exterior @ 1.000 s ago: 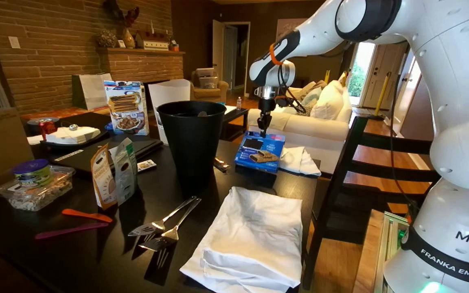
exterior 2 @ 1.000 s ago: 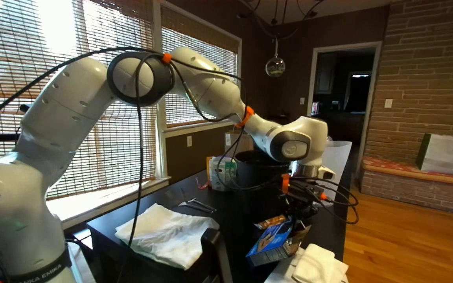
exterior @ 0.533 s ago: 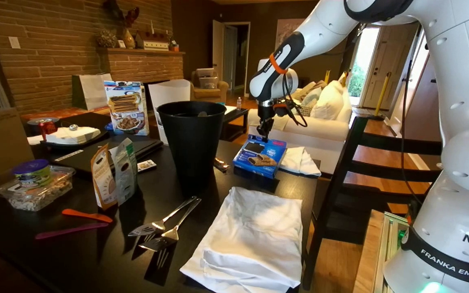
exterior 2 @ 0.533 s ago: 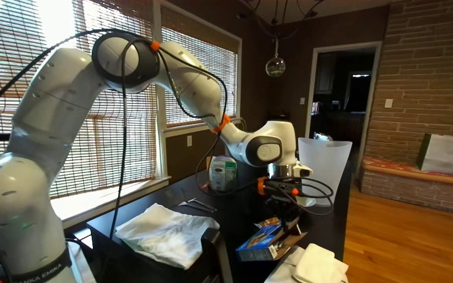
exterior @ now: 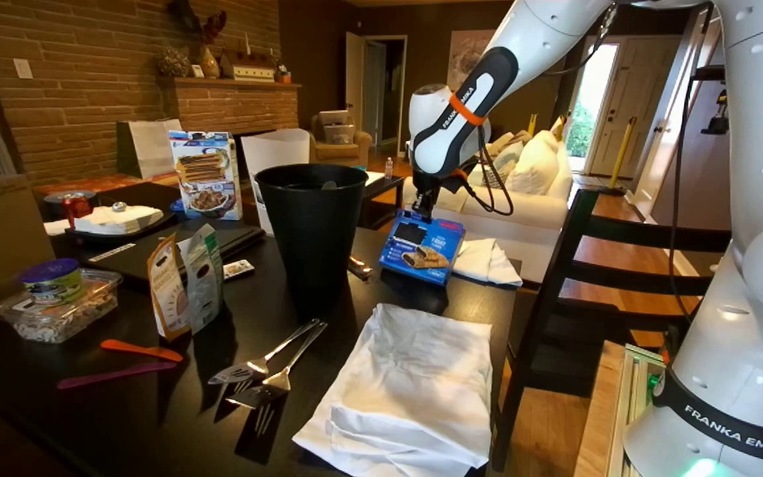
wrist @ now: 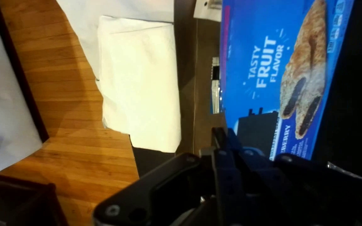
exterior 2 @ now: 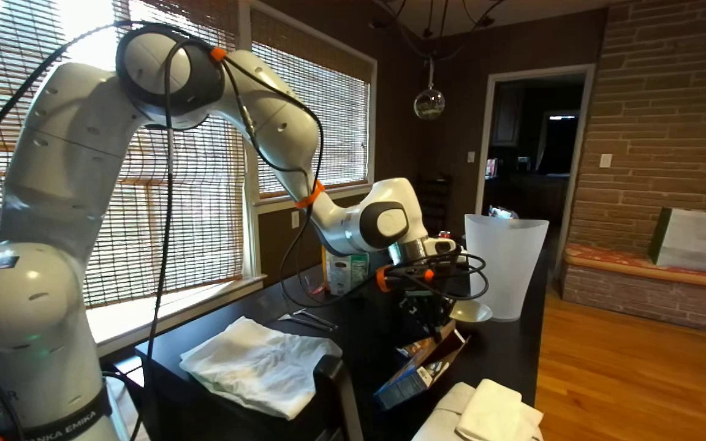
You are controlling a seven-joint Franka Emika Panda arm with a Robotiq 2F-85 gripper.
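Fingertips (wrist: 219, 138) of the gripper (wrist: 226, 138) are pinched together on the edge of a blue fruit-flavor pastry box (wrist: 250, 72), one on either side of its printed panel. The box is tilted at the black table (exterior: 123, 427); whether the two touch is unclear. Wrappers (wrist: 215, 94) show inside. Folded white cloth (wrist: 140, 88) lies just beside it, a wrapped bar (exterior: 359, 267) between box and black bin (exterior: 312, 225).

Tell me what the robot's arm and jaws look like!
The arm is white and black, smooth and rounded. A black band near the bottom says FRANKA EMIKA in white letters. It has orange straps and loopy black cables. The jaws are black, narrow and jointed.
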